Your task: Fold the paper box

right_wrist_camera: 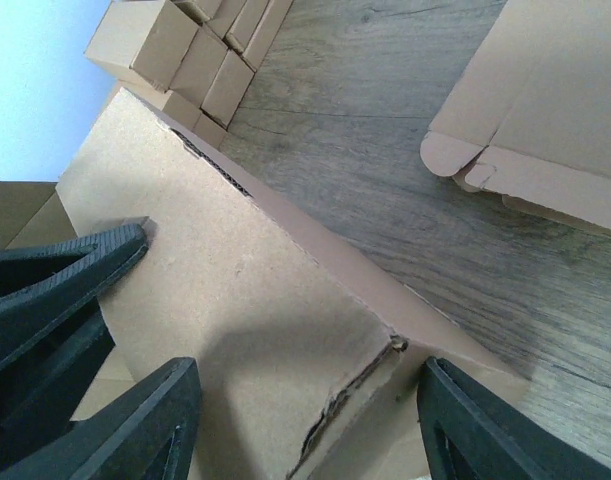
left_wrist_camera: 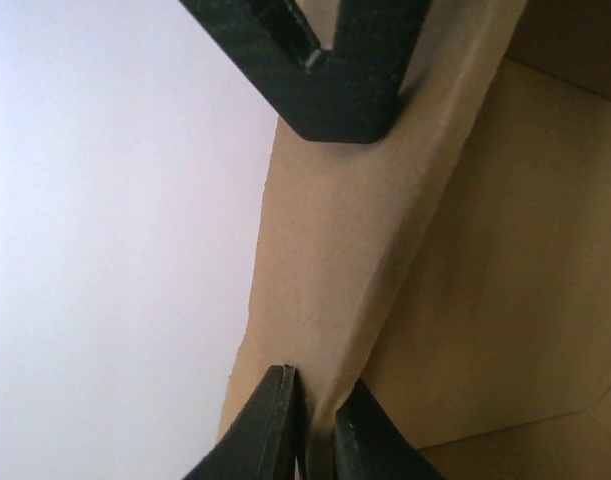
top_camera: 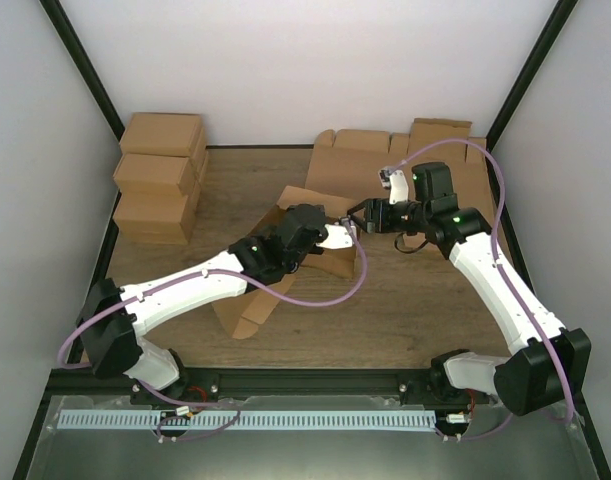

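Note:
The paper box (top_camera: 247, 305) stands partly raised in the middle of the table, brown with creased panels. My left gripper (top_camera: 337, 237) reaches over its far right part. In the left wrist view the left gripper (left_wrist_camera: 320, 432) is shut on a thin upright wall of the paper box (left_wrist_camera: 335, 250). My right gripper (top_camera: 365, 215) hovers just right of it, open. In the right wrist view the right gripper (right_wrist_camera: 310, 440) has its jaws wide over a torn corner of the paper box (right_wrist_camera: 245, 290), not pressing it. One of its dark fingers (left_wrist_camera: 335, 80) shows in the left wrist view.
A sheaf of flat cardboard blanks (top_camera: 425, 160) lies at the back right, its rounded tabs (right_wrist_camera: 525, 120) near the right gripper. Folded boxes (top_camera: 160, 175) are stacked at the back left, also seen as folded boxes (right_wrist_camera: 185, 50). Wood table (right_wrist_camera: 385, 150) shows between them.

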Controlling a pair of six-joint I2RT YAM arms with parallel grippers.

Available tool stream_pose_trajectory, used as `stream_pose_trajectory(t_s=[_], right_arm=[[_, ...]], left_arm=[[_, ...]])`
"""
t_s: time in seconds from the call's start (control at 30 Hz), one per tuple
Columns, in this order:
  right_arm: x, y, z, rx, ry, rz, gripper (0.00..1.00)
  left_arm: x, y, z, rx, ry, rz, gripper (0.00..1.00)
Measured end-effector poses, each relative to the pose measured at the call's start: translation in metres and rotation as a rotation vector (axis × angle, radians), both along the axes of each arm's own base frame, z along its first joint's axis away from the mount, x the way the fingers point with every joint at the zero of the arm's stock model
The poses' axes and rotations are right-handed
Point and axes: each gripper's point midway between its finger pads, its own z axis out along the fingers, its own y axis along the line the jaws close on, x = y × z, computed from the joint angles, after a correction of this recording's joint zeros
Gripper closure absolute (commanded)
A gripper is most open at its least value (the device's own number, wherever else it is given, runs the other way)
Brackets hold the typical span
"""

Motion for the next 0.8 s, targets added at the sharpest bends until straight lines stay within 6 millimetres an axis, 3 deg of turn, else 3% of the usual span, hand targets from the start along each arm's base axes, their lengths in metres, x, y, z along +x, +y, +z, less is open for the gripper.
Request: stream_pose_trajectory(t_s=[0.3,0.63,0.8], right_arm=[[0.003,-0.001,0.002,0.006,-0.003,-0.018,0.39],[0.003,-0.005,0.008,0.004,-0.027,-0.048,0.32],[0.001,-0.011,0.013,-0.006,-0.055,-0.073,0.32]], left_arm=[[0.004,-0.001,0.001,-0.019,-0.058,0.000,0.96],[0.002,-0.001,0.004,-0.027,-0.077,-0.010,0.96],[0.000,0.000,0.004,-0.030,-0.070,-0.021,0.76]])
